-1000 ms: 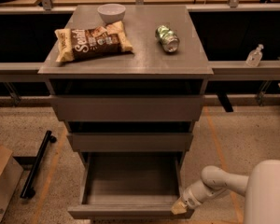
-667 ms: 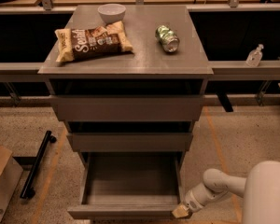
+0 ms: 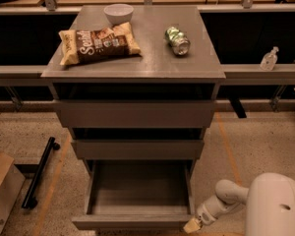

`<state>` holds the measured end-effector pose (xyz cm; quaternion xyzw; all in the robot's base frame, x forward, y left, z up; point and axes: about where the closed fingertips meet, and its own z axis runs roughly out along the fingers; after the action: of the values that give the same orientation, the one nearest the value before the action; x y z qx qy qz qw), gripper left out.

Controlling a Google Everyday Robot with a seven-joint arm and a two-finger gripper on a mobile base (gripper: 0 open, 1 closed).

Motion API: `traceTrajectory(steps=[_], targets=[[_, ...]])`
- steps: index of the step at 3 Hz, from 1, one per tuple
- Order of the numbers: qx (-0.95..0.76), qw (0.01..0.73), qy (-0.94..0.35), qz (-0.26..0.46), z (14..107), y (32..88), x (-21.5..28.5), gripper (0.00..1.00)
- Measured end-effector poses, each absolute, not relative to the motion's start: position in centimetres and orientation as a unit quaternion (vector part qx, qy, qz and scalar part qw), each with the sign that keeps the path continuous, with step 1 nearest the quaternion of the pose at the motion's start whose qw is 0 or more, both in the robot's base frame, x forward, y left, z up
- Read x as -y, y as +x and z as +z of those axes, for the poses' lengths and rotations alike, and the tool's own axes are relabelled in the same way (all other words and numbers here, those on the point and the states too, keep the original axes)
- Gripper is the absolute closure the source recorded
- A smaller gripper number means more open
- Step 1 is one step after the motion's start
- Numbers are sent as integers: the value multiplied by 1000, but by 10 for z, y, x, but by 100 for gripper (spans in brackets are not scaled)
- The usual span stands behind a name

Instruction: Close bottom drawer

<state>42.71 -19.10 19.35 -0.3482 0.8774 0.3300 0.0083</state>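
Observation:
The bottom drawer (image 3: 137,222) of the grey-brown cabinet (image 3: 137,68) is pulled out. Its deep box is empty and its flat front panel runs along the bottom of the camera view. The middle drawer front and the wider top drawer front above it are pushed in. My gripper (image 3: 191,225) is at the end of the white arm, low at the right. It sits at the right end of the bottom drawer's front panel, touching or nearly touching it.
On the cabinet top lie a chip bag (image 3: 98,43), a white bowl (image 3: 118,12) and a green can (image 3: 178,40) on its side. A black bar (image 3: 39,172) lies on the floor at left, beside a cardboard box (image 3: 2,193). A clear bottle (image 3: 269,59) stands on the right ledge.
The gripper has moved a little lower, along the right end of the drawer's front panel. The drawer stays about as far out as before.

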Motion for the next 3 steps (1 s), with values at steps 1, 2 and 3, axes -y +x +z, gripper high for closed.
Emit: traceTrajectory(steps=[1,2,3], targets=[[-875,21,-355,328,182,468,188,100],[-875,21,-355,328,182,468,188,100],[-872,49,-366,321,186,491,181,100]])
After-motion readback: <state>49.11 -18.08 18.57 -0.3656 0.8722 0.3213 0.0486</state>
